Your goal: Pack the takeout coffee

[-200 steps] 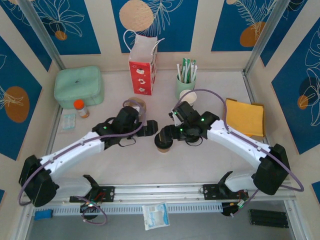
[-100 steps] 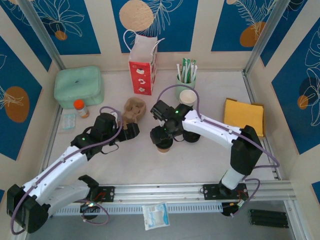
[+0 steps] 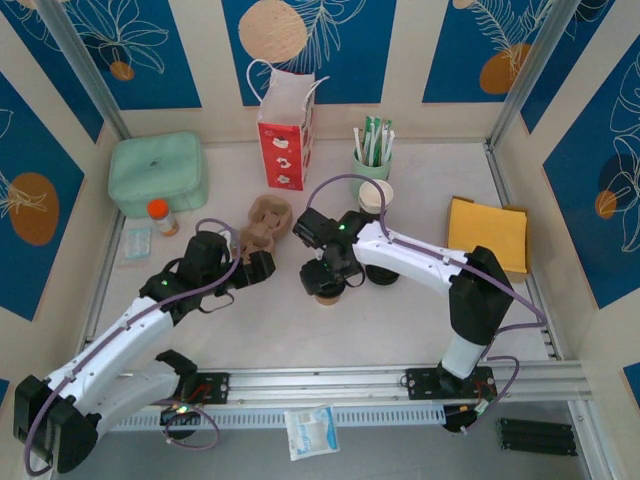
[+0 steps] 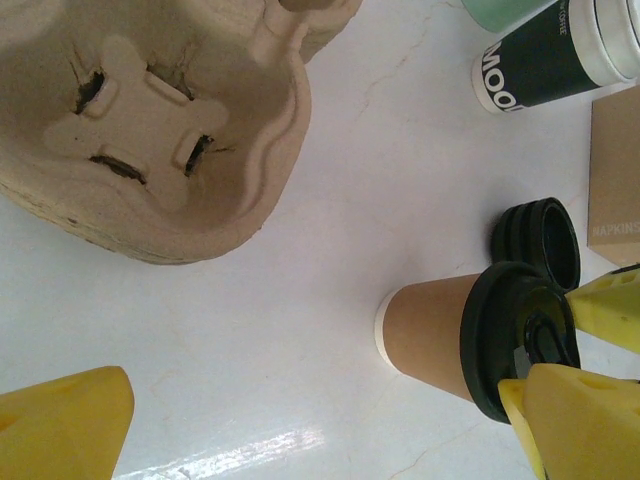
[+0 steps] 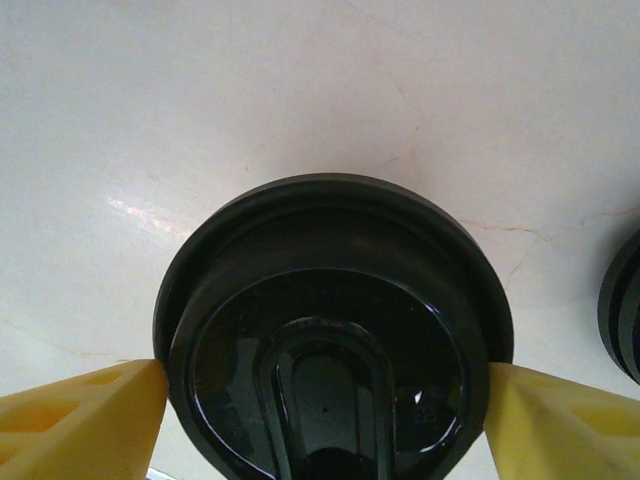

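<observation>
Left gripper (image 3: 258, 268) pulls back wide open, right gripper (image 5: 325, 385) clamps the takeout coffee (image 4: 432, 335) by its lid, so next probably needs a straight lift over to the carrier (image 4: 150, 130).

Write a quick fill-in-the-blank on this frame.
The right gripper holds the takeout coffee by its black ____.
The takeout coffee stands on the ____, not in the pulp cup carrier.
The left gripper is ____, near the pulp cup carrier.
Missing: lid, table, open.
</observation>
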You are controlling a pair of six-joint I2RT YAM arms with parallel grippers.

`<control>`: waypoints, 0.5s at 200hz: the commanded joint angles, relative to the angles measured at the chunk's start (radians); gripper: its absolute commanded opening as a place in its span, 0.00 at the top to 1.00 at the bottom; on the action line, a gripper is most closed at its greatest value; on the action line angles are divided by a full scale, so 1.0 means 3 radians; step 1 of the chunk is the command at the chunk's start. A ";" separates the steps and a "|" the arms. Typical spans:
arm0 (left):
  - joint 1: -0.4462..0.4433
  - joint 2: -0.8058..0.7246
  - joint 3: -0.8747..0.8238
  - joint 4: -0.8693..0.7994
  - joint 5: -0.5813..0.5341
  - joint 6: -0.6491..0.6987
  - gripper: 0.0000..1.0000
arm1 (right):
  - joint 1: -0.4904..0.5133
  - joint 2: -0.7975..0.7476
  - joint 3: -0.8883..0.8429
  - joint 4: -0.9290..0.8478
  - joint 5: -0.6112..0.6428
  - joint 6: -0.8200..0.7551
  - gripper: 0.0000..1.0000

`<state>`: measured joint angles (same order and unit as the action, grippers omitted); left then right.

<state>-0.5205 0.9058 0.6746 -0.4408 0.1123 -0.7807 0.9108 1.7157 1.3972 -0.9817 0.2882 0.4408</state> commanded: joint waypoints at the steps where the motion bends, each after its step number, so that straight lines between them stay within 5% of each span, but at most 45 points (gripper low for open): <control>1: 0.0043 -0.0018 -0.0045 0.0073 0.0077 -0.0028 0.01 | 0.0035 0.0088 0.0054 -0.0057 0.0047 -0.0035 0.20; 100: 0.0046 -0.0059 -0.0049 0.0067 0.0080 -0.0050 0.00 | 0.0088 0.0080 0.0039 -0.0015 0.0092 -0.0022 0.37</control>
<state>-0.5190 0.9051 0.6708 -0.4320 0.1165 -0.7826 0.9283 1.7321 1.3998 -0.9810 0.3199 0.4362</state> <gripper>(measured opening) 0.994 0.658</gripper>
